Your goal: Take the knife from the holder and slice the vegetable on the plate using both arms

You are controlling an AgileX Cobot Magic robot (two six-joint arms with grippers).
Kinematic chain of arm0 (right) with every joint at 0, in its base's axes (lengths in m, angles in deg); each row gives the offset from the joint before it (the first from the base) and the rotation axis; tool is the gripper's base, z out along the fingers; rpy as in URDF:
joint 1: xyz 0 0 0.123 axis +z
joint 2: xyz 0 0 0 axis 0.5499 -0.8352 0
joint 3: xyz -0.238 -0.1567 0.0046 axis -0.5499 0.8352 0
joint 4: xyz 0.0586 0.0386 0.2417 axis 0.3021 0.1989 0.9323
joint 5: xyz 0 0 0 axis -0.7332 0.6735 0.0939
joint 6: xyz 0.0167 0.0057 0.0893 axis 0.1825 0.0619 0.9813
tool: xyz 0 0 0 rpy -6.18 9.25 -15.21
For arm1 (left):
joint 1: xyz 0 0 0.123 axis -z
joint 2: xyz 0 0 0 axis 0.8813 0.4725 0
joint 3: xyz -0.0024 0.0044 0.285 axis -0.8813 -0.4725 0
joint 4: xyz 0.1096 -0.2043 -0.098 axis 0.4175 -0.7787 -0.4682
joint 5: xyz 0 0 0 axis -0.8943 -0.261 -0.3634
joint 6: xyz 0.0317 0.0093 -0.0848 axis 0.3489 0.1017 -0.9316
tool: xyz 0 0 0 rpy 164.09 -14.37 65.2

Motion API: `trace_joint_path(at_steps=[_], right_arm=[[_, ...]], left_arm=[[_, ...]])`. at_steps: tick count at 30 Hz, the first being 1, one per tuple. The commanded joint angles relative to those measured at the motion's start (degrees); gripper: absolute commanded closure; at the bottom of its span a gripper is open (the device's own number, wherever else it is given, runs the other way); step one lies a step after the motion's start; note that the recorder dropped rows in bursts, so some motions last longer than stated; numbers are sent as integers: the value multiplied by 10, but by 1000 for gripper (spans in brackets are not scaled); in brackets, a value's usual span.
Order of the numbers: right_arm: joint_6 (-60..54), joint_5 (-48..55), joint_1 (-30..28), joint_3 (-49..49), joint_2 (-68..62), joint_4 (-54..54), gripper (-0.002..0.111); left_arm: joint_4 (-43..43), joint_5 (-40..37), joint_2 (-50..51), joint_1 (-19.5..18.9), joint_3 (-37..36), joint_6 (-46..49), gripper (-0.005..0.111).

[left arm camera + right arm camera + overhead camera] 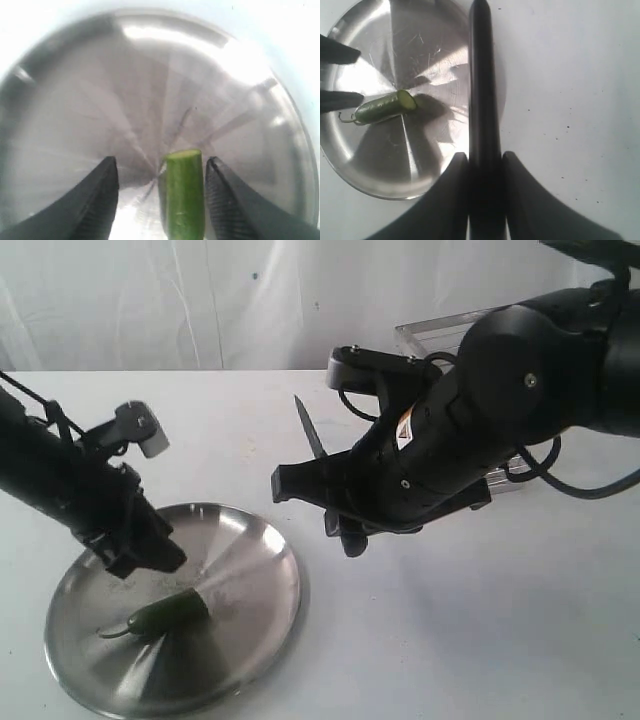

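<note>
The plate lies at the front left, with the vegetable on it, stem to the left. The vegetable's end shows a pale cut face. My left gripper hovers low over the plate, open. In the left wrist view the vegetable lies between the fingers, nearer one and touching neither. My right gripper is shut on the knife by its black handle, right of the plate, with the blade pointing up and away. The holder is mostly hidden behind the right arm.
White tabletop stretches to the right of the plate and in front of the right arm. A pale curtain closes off the back.
</note>
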Motion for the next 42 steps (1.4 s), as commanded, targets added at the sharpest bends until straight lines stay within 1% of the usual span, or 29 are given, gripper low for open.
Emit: trace_joint_path(at_steps=[1, 2, 4, 5, 6, 8, 11, 14, 17, 20, 24, 27, 30, 36, 42], right_arm=[[-1, -12, 0, 22, 3, 1, 108], [-1, -17, 9, 33, 3, 13, 108], [-1, -31, 30, 46, 2, 41, 108], [-1, -49, 47, 53, -1, 66, 108], [-1, -64, 65, 55, -2, 79, 108], [1, -92, 108, 55, -16, 95, 108], [28, -107, 152, 55, -54, 98, 108], [33, -76, 175, 55, -93, 114, 108], [33, -103, 202, 55, -99, 119, 108], [43, -112, 207, 49, -97, 119, 108], [49, -107, 207, 49, -103, 117, 108], [49, -129, 207, 49, -108, 113, 108], [54, -142, 207, 49, -108, 108, 108], [57, -137, 207, 49, -126, 109, 108], [58, -151, 220, 49, -133, 111, 108]], left_arm=[[24, 28, -61, -2, 22, -69, 59], [31, 58, -75, -4, 22, -99, 69], [36, 102, -97, -10, 22, -134, 91], [35, 118, -104, -16, 22, -147, 105], [32, 133, -107, -22, 22, -160, 106], [26, 143, -106, -31, 21, -191, 106], [-5, 161, -92, -45, 1, -219, 106], [-58, 150, -64, -50, -20, -219, 107], [-78, 133, -46, -50, -39, -215, 107], [-107, 138, -44, -50, -54, -192, 107], [-162, 144, -44, -50, -55, -167, 107], [-191, 137, -44, -50, -55, -134, 107], [-192, 127, -44, -50, -55, -129, 107], [-192, 125, -44, -50, -55, -129, 107], [-192, 122, -44, -50, -55, -129, 107]])
